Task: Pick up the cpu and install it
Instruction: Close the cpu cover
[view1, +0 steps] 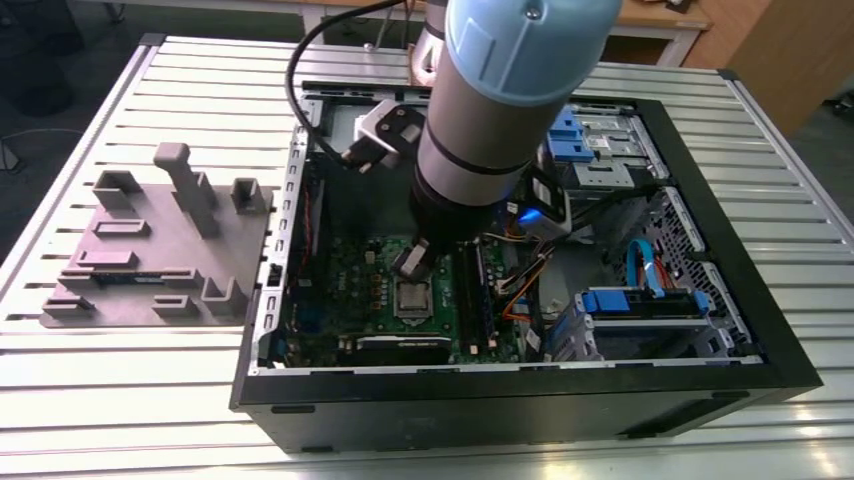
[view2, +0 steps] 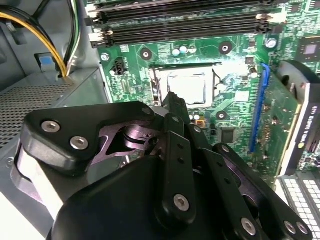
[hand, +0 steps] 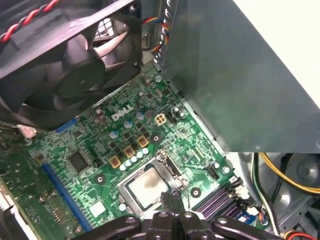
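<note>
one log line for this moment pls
gripper: above socket, holds nothing visible | cpu: seated in motherboard socket | arm inside pc case

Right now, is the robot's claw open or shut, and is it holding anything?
Gripper: shut and empty, just above the cpu sitting in its socket.

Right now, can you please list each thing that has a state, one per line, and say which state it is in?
cpu: lies flat in the motherboard socket, shiny top up, nothing gripping it.
socket frame: open around the cpu.
gripper: just beside the cpu, fingers together, holding nothing.
computer case: side open, motherboard exposed.
grey tray: on the table beside the case.
</note>
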